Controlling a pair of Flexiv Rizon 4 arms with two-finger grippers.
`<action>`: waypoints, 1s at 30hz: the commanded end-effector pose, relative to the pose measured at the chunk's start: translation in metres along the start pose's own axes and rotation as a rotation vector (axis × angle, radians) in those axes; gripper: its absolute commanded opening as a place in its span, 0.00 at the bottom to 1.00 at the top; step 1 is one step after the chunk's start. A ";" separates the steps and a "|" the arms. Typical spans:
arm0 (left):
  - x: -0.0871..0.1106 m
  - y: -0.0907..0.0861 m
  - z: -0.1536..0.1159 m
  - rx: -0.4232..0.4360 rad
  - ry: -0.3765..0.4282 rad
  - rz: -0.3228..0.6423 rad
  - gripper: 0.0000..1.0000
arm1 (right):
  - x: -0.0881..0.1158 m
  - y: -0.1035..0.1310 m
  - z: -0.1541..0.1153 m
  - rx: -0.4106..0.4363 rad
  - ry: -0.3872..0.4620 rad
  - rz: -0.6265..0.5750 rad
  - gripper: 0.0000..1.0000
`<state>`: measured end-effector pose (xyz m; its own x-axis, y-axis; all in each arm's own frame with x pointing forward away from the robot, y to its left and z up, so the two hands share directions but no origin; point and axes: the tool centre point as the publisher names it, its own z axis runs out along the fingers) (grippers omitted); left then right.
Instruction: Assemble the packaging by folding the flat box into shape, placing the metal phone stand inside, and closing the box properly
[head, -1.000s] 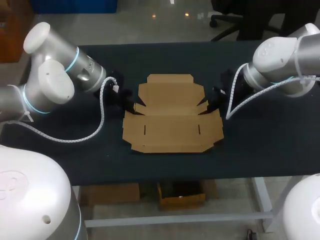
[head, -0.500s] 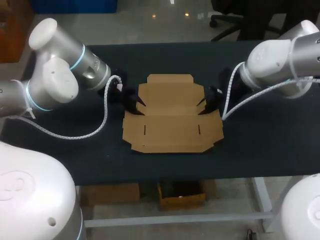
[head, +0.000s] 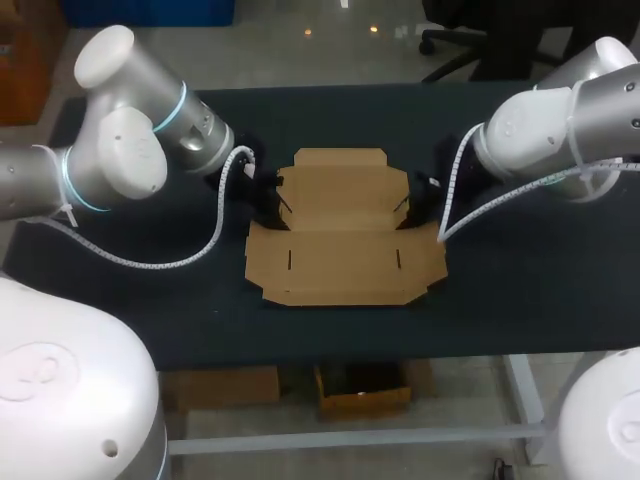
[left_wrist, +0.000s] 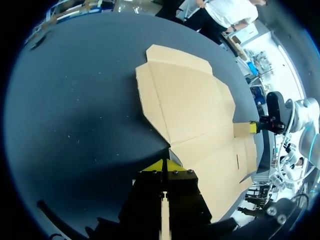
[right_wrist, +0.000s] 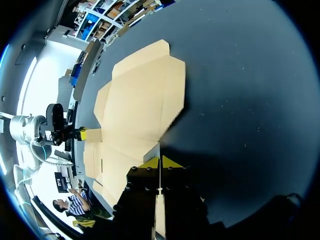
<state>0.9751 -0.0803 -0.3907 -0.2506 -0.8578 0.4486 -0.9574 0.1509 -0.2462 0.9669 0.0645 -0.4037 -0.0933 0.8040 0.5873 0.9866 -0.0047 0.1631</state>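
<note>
The flat box is lying lengthwise between left gripper and right gripper, each one sitting fingers-together right at a side notch, neither nearer.

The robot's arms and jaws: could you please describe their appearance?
Both the left arm and right arm are rounded silver-white segments with light-blue joint rings and a white cable looping alongside each; the black jaws end in bright yellow tips.

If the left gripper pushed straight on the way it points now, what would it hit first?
The flat box. The left gripper points at the notch in the box's side edge, right ahead of its tips. Whether it would butt the cardboard or slide over it, I cannot tell.
</note>
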 end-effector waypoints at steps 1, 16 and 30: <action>0.005 0.000 -0.002 -0.002 -0.020 -0.001 0.00 | 0.006 -0.001 0.001 -0.003 -0.026 0.001 0.00; 0.017 0.002 0.001 0.028 -0.067 0.006 0.00 | 0.012 0.005 0.008 0.005 -0.066 0.011 0.00; 0.019 0.004 0.006 0.031 -0.065 0.007 0.00 | 0.017 0.012 0.014 0.008 -0.090 0.003 0.00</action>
<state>0.9680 -0.0965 -0.3882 -0.2488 -0.8837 0.3965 -0.9503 0.1438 -0.2760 0.9763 0.0833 -0.4017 -0.0787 0.8527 0.5164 0.9874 -0.0048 0.1583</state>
